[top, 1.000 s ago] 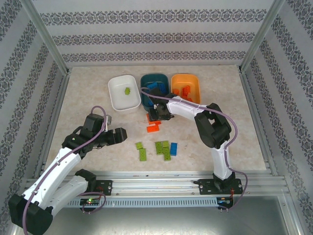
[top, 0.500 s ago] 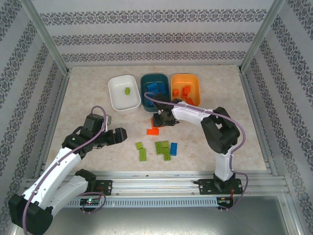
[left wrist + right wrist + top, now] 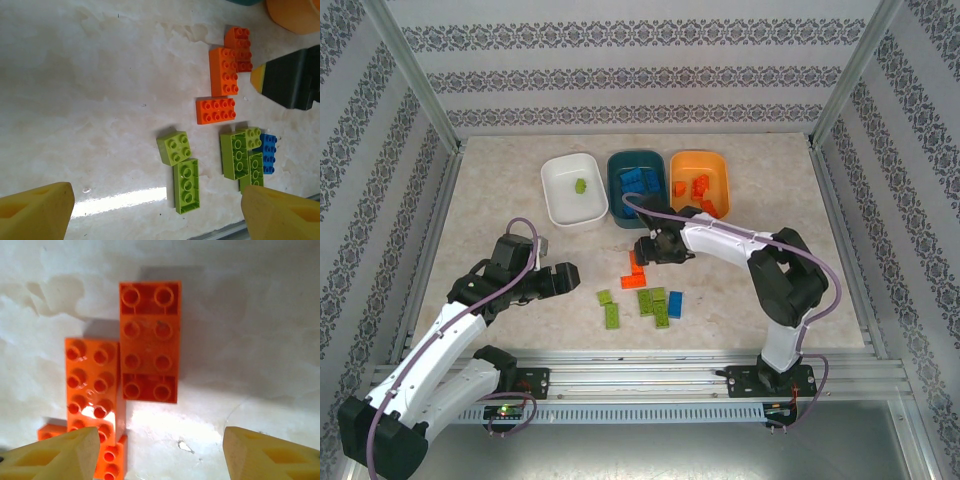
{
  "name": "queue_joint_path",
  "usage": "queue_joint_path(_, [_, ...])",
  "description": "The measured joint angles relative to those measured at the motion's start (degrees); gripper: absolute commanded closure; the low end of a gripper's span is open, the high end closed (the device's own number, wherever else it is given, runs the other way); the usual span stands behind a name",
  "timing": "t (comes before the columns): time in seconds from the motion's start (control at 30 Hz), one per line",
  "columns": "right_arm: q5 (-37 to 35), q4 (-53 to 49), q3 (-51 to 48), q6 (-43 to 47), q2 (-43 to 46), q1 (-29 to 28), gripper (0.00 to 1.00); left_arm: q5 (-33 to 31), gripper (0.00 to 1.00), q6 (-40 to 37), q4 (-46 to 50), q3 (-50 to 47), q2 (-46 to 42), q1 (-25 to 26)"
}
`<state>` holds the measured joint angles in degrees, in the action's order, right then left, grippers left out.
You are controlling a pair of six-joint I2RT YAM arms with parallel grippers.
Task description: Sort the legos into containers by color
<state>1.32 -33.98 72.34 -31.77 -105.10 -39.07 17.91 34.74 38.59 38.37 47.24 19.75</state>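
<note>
Three orange legos [image 3: 150,340] lie side by side on the table below my right gripper [image 3: 160,455], which is open with nothing between its fingers. From above, this gripper [image 3: 655,246] hovers over the orange legos [image 3: 635,275], in front of the dark teal container [image 3: 616,200]. Lime green legos [image 3: 612,317] and one blue lego [image 3: 675,304] lie nearer the front. My left gripper [image 3: 566,278] is open and empty, left of the pile. In its wrist view, the left gripper [image 3: 157,215] looks over green legos [image 3: 187,185] and orange legos [image 3: 223,71].
The white container [image 3: 556,200] holds a green brick, the teal one holds blue bricks [image 3: 638,180], and the orange container [image 3: 723,170] holds orange bricks. The three stand in a row at the back. Patterned walls and metal rails [image 3: 640,372] enclose the table.
My right gripper has drawn back from the teal container's edge toward the front and widened its jaws over the orange legos. The left arm has stayed put.
</note>
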Motion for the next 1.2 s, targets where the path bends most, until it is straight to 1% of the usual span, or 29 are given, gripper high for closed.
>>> queue_joint_path(0.33, [0.02, 0.5, 7.87, 0.44, -6.82, 2.49, 0.34, -0.02, 0.12, 0.0, 0.0, -0.02, 0.02, 0.0])
queue_joint_path(0.6, [-0.02, 0.35, 10.99, 0.83, -11.67, 2.58, 0.39, -0.17, 0.12, 0.0, 0.0, -0.07, 0.09, 0.0])
queue_joint_path(0.73, [-0.07, 0.35, 11.76, 0.9, -13.42, 2.64, 0.43, -0.17, 0.12, 0.0, 0.0, -0.11, 0.5, 0.0])
queue_joint_path(0.97, [-0.72, -0.02, 11.93, 1.62, -13.86, 3.37, 0.58, -0.17, 0.12, -0.02, 0.0, -0.15, 0.7, 0.0])
queue_joint_path(1.2, [-1.03, 0.44, 11.32, 1.68, -13.49, 3.72, 0.62, -0.17, 0.11, -0.02, 0.0, -0.15, 0.7, 0.0])
